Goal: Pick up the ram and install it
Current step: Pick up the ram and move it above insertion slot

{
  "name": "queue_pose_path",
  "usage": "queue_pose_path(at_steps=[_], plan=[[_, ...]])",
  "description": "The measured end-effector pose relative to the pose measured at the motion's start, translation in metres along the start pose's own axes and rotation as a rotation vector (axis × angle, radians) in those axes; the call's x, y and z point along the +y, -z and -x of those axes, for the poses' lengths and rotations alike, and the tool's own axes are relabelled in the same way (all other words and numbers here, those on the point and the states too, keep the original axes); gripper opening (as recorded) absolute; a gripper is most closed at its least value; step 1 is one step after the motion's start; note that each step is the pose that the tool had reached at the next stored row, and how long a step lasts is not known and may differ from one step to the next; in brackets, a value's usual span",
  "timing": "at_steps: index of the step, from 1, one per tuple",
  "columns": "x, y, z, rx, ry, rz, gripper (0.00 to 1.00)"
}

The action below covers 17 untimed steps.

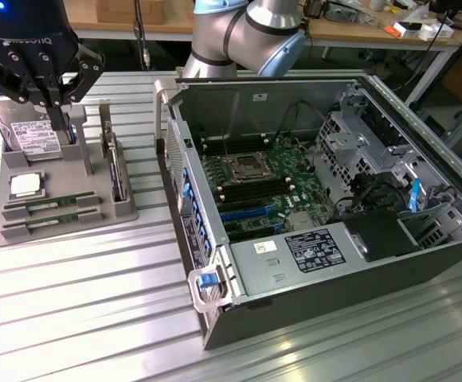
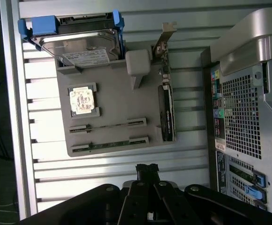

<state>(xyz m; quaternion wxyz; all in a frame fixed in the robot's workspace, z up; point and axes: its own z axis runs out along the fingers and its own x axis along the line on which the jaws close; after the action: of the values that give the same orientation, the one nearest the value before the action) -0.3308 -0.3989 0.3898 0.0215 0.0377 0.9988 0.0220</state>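
Two ram sticks, thin green boards, lie in slots at the front of a grey holder (image 1: pixel 95 211): one ram stick (image 1: pixel 52 204) (image 2: pixel 109 125) and a second ram stick (image 1: pixel 52 220) (image 2: pixel 109 143) beside it. My black gripper (image 1: pixel 58 115) (image 2: pixel 147 168) hangs above the holder, over its hard drive end in the exterior view. Its fingers are shut together with nothing between them, well clear of the ram. The open computer case (image 1: pixel 215 318) lies toward the exterior view's right, its motherboard (image 1: pixel 259 179) exposed with dark memory slots (image 1: pixel 251 195).
The holder also carries a silver hard drive (image 1: pixel 33 137) (image 2: pixel 82 49), a square processor (image 1: pixel 25 185) (image 2: pixel 83 100) and an upright expansion card (image 1: pixel 118 171) (image 2: pixel 166 112). The case's rear panel (image 2: pixel 241 117) stands close to the holder. Ribbed metal table (image 1: pixel 80 302) lies in front.
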Motion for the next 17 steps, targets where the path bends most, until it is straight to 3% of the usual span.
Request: queue_pose_path(at_steps=[3,5,10,17], plan=[[0.0000,0.0000,0.0000,0.0000,0.000,0.0000,0.11],[0.0000,0.0000,0.0000,0.0041,0.101,-0.0002,0.11],[0.0000,-0.0003,0.0000,0.0125,0.294,-0.0005,0.11],[-0.0001,-0.0009,0.0000,0.0221,0.516,-0.0037,0.11]])
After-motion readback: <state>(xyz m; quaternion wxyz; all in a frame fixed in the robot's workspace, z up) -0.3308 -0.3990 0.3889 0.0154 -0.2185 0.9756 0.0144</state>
